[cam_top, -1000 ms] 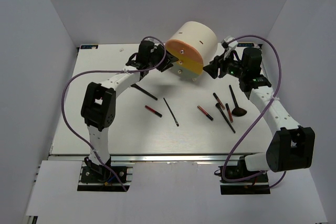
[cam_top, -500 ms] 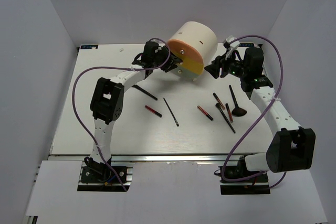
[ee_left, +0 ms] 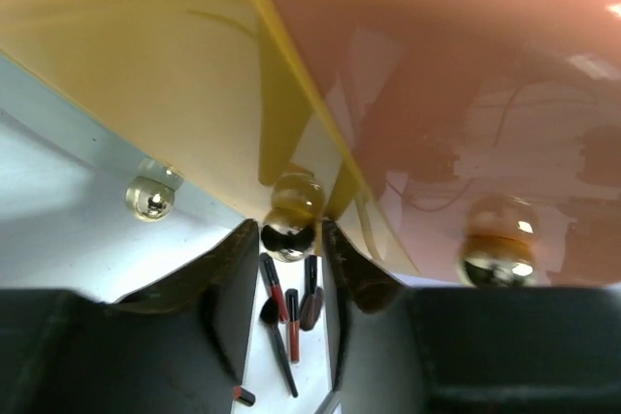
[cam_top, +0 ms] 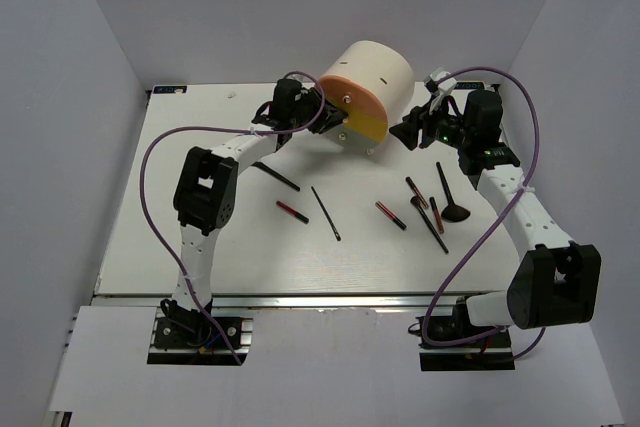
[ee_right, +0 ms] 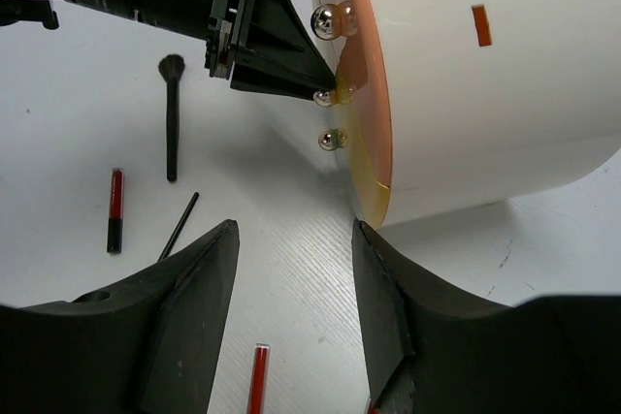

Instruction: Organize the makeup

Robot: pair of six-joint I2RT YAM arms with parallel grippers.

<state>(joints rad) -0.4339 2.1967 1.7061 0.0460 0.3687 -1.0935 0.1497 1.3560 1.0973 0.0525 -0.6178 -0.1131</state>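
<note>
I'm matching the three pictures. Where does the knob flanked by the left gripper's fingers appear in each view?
Top external: knob on the case front, back centre.
Left wrist: knob low centre, between the fingers of the left gripper.
Right wrist: knob upper centre, at that gripper's tip.
Shared landmark: yellow drawer front.

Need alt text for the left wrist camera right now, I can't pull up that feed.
The left gripper closely flanks a small shiny knob on the yellow drawer front; contact is unclear. Through the gap below, red-and-black sticks lie on the white table.
</note>
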